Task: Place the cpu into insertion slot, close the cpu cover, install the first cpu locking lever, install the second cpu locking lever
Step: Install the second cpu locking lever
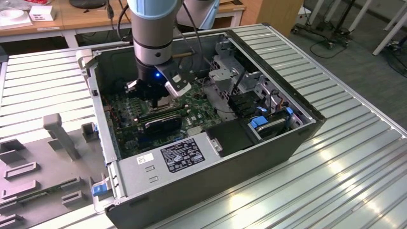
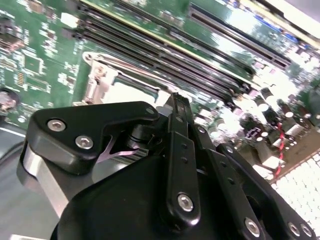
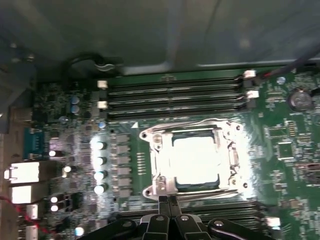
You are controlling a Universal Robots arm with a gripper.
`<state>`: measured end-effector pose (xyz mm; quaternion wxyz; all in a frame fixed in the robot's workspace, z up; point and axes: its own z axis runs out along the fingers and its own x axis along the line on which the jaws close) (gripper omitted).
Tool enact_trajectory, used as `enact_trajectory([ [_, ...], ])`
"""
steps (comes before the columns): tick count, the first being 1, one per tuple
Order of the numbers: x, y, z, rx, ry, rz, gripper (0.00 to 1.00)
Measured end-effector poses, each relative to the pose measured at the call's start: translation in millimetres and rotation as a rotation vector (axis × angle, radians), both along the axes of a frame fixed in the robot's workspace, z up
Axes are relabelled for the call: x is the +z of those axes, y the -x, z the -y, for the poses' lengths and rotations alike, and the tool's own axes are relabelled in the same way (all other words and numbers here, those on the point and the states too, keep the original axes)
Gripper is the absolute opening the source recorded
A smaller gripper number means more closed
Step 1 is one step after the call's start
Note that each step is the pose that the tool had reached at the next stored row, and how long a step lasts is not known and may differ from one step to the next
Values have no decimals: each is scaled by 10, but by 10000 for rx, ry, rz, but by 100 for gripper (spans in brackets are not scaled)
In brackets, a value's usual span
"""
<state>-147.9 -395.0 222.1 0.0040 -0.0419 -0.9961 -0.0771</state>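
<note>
In the first wrist view the cpu (image 3: pixel 195 159) lies flat in the insertion slot (image 3: pixel 200 186), its silvery top glaring under the light. The cpu cover (image 3: pixel 156 150), a silver frame, lies down around it. A thin wire locking lever (image 3: pixel 200 122) runs along the socket edge nearest the memory slots. My gripper (image 3: pixel 167 202) hovers over the opposite socket edge, fingers pressed together with nothing seen between them. In the second wrist view the gripper (image 2: pixel 179 102) is just above the frame's corner (image 2: pixel 97 80). In the exterior view the gripper (image 1: pixel 154 95) reaches down into the open computer case and hides the socket.
Long memory slots (image 3: pixel 175 95) flank the socket, and capacitors (image 3: pixel 100 160) stand beside it. The case walls (image 1: pixel 210 162), a drive cage (image 1: pixel 222 67) and a dark block (image 1: pixel 162 125) crowd the arm. A grey fixture tray (image 1: pixel 38 157) lies at the exterior view's left.
</note>
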Motion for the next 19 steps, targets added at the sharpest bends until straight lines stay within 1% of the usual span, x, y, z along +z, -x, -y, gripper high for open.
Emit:
enact_trajectory([
  [5,0,-99,0,0,0,-4,11],
  [7,0,-121,1,0,-1,-4,11],
  [10,2,-125,0,-3,6,-11,11],
  [11,11,-126,-1,-2,24,-33,11],
  [13,46,-127,-1,-1,83,-94,11],
  [15,89,-127,-1,-1,132,-139,11],
  [16,115,-127,-1,-1,168,-162,11],
  [18,164,-128,-1,0,236,-196,11],
  [19,185,-128,-1,0,256,-204,11],
])
